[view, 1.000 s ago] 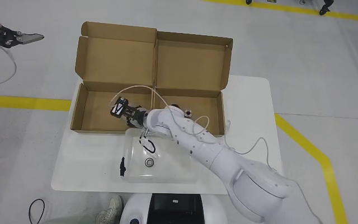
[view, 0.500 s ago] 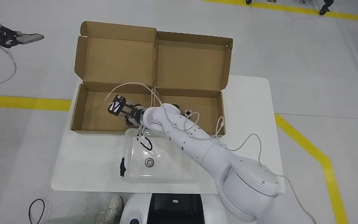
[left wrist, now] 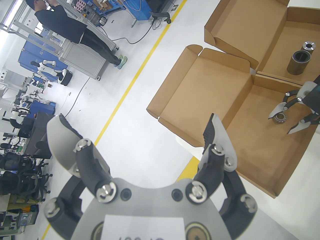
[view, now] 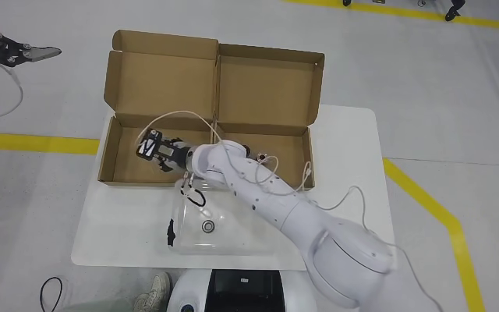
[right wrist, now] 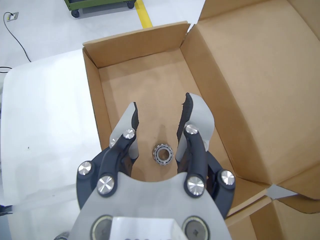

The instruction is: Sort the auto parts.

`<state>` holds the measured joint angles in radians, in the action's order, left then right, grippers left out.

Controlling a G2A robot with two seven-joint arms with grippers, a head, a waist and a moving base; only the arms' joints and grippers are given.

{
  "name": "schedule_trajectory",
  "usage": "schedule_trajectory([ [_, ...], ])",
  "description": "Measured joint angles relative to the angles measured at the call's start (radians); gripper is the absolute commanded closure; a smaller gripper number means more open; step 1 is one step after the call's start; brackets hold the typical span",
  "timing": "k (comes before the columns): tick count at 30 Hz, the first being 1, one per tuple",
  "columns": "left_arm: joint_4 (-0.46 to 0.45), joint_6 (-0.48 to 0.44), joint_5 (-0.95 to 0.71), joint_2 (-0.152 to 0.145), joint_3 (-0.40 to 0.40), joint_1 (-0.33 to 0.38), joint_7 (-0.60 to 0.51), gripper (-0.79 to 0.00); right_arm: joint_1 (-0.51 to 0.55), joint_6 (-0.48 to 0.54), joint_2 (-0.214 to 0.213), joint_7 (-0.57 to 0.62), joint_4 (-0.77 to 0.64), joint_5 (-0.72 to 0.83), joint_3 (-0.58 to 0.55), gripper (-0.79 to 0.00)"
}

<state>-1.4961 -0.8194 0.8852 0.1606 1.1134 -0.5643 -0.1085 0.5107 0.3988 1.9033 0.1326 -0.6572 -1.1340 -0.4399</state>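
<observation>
Top view: the robot's right arm reaches across a clear plastic tray (view: 234, 238) to an open brown cardboard box (view: 125, 160) at the left end of the white worktop (view: 351, 156).
Right gripper: the right gripper (right wrist: 161, 106) hangs inside that box with its fingers spread, holding nothing.
Task part: a small ribbed steel bearing ring (right wrist: 163, 154) lies flat on the box floor, below and between the spread fingers, free of both as far as the right wrist view shows.
Why so: spread fingers over a part lying in its box suggest the drop is done and the bearing is sorted here.
Second box: an adjoining brown cardboard box (left wrist: 277, 58) holds a dark metal sleeve (left wrist: 298, 62) and a small silver bushing (left wrist: 309, 46), both upright, so each box seems to take its own kind.
Tray: a small metal ring (view: 208, 225) waits in it, so sorting looks unfinished.
Left gripper: the left gripper (left wrist: 136, 126) is spread and holds nothing, out over the floor, well apart from the boxes and likely parked clear of the working arm.
Edges: low walls enclose the bearing, and the raised lid stands at the far side.
Open room: straight up is free; the near wall lies between the gripper and the tray.
</observation>
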Motion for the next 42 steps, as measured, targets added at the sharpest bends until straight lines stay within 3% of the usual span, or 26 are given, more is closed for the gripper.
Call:
schedule_trajectory([
  [10,0.0,0.0,0.0,0.0,0.0,0.0,0.0,-0.785,0.174,0.127,-0.141,0.125,-0.381,-0.101,-0.135,-0.332],
  [17,0.0,0.0,0.0,0.0,0.0,0.0,0.0,-0.785,0.431,0.249,-0.263,0.297,-0.756,-0.225,-0.281,-0.339],
  [23,0.0,0.0,0.0,0.0,0.0,0.0,0.0,-0.785,0.634,0.394,-0.339,0.358,-0.968,-0.307,-0.388,-0.348],
  [32,0.0,0.0,0.0,0.0,0.0,0.0,0.0,-0.785,0.808,0.491,-0.403,0.383,-1.091,-0.43,-0.458,-0.363],
  [42,0.0,0.0,0.0,0.0,0.0,0.0,0.0,-0.785,0.798,0.439,-0.414,0.397,-1.022,-0.547,-0.387,-0.4],
])
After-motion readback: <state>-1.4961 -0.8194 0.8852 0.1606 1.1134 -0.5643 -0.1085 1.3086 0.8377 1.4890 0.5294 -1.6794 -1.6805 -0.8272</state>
